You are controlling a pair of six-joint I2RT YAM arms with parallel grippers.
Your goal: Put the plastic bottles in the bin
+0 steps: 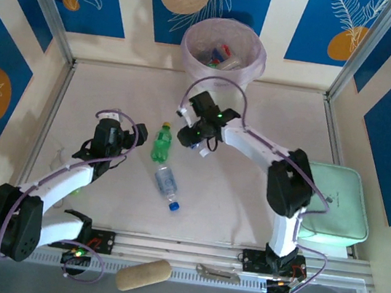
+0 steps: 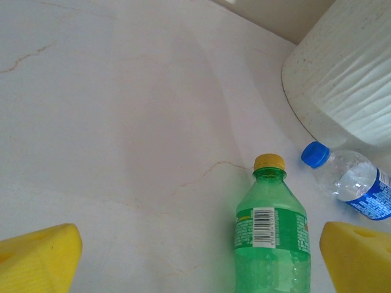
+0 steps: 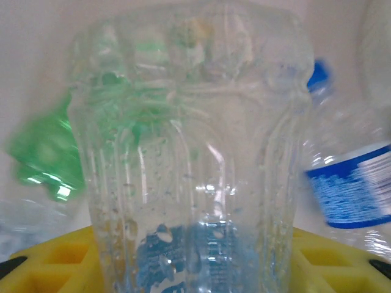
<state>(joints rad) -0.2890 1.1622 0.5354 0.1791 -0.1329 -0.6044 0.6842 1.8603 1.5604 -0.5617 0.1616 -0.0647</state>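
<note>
Across the pale tabletop (image 1: pixel 274 114), the bin (image 1: pixel 189 39) stands against the far wall, with several plastic bottles (image 1: pixel 216 55) lying inside its pink liner. My right arm (image 1: pixel 289 186) stands up from its base at the near edge, bends sharply at the elbow and reaches left and away over the middle of the tabletop, its wrist short of the bin. My left arm (image 1: pixel 62 177) leans out from the near left corner, forearm angled toward the centre. My right gripper (image 1: pixel 195 135) is pinched on a clear bottle (image 3: pixel 195 159) with a blue label, the yellow fingers (image 3: pixel 55 262) pressing it from either side. My left gripper (image 2: pixel 198 244) hangs low, fingers spread wide and gripping nothing. Just ahead of it a green bottle (image 2: pixel 272 238) lies flat, yellow cap pointing away from me. A second clear bottle (image 1: pixel 166 183), blue cap toward the near edge, lies just beside the green one, between my two arms.
</note>
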